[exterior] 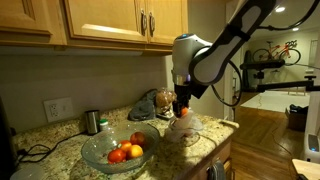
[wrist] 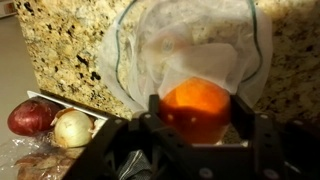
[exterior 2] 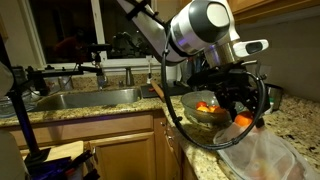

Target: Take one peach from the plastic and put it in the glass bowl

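Wrist view, hand [wrist: 195,112] pointing down at a slant, closed on a peach [wrist: 196,97], held above the open plastic bag [wrist: 190,40].

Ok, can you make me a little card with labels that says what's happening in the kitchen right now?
hand: shut on the peach, over the plastic bag
peach: orange, held between the fingers
plastic bag: open, lying on the speckled counter
glass bowl: on the counter, beside the bag
fruit: several pieces already in the bowl
nearby: a red onion and a pale onion
still to do: peach not yet in the bowl
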